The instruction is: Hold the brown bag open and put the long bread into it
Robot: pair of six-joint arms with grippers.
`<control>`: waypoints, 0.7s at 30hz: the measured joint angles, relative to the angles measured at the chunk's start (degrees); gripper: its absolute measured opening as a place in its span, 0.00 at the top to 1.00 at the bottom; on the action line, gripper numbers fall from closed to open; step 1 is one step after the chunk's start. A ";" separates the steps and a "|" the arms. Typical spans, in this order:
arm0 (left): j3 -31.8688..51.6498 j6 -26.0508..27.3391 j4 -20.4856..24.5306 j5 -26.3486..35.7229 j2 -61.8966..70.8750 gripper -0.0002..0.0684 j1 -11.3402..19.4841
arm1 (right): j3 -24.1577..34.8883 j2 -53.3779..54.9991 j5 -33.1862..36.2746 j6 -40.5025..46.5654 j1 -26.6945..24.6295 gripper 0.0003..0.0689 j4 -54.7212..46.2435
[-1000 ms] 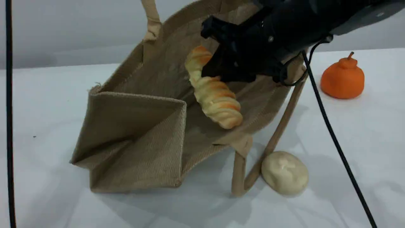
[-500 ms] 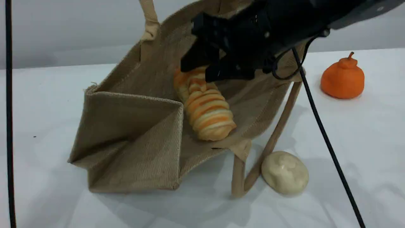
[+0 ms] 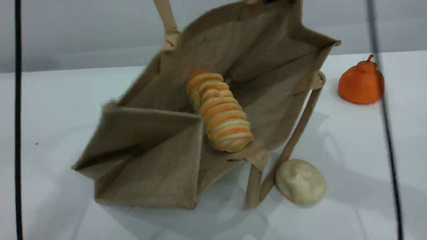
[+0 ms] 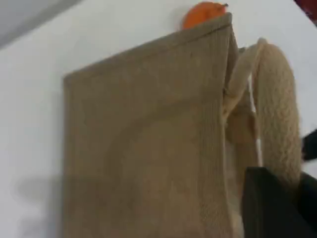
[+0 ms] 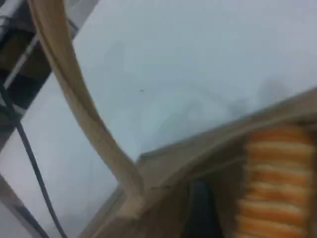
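Note:
The brown bag (image 3: 150,160) lies on its side on the white table with its mouth held open toward the camera. Inside it, the long bread (image 3: 220,113) rests loose on the lower wall, touched by nothing. The bag's upper handle (image 3: 168,20) rises out of the scene's top edge. The left wrist view shows my left gripper (image 4: 290,178) shut on that handle (image 4: 277,124) above the bag's outer wall (image 4: 143,148). In the blurred right wrist view, one dark fingertip (image 5: 200,213) of the open right gripper hangs above the bag's rim (image 5: 208,153), beside the bread (image 5: 277,183).
A pale cream bun (image 3: 300,181) sits against the bag's lower handle (image 3: 293,140). An orange pumpkin-shaped toy (image 3: 361,81) stands at the far right. Black cables hang at the left edge (image 3: 16,133) and the right (image 3: 387,116).
The right gripper opened, let the long bread drop into the bag, then rose out of the scene view. The bread settled flat on the lower wall. The bag's left rim shifted slightly right.

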 joint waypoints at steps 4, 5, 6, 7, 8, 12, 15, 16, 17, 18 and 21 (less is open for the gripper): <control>0.00 0.67 -2.31 -0.05 2.26 0.87 -0.96 | 0.00 -7.16 5.98 9.29 -5.02 0.37 -10.48; 0.00 1.13 -2.37 -0.05 2.92 0.87 -1.30 | 0.00 -9.11 7.42 11.14 -6.17 0.38 -12.39; 0.00 1.51 -2.37 0.00 3.54 0.87 -1.67 | 0.00 -11.05 8.70 12.77 -7.18 0.39 -14.61; 0.00 1.57 -2.37 0.00 4.25 0.87 -2.02 | 0.00 -12.70 9.66 14.23 -8.09 0.40 -16.46; 0.00 1.57 -2.22 0.00 5.00 0.87 -2.28 | 0.00 -14.67 10.83 15.25 -8.70 0.41 -18.18; 0.00 1.57 -1.83 0.00 8.31 0.87 -2.84 | 0.00 -22.36 15.74 19.13 -9.89 0.42 -24.61; 0.05 1.57 -1.79 0.00 10.77 0.87 -2.84 | 0.00 -28.31 18.65 22.98 -9.89 0.42 -30.37; 0.05 1.57 -1.79 0.00 11.58 0.86 -2.84 | 0.00 -30.39 19.34 24.66 -9.89 0.42 -32.15; 0.05 1.57 -1.98 0.00 12.25 0.86 -2.84 | 0.00 -32.48 20.04 26.42 -9.89 0.42 -34.50; 0.05 1.52 -2.14 0.00 13.05 0.84 -2.84 | 0.00 -34.21 20.63 27.99 -9.89 0.42 -36.89; 0.12 1.52 -2.28 0.00 15.52 0.77 -2.84 | 0.00 -40.11 22.39 33.52 -9.89 0.42 -43.58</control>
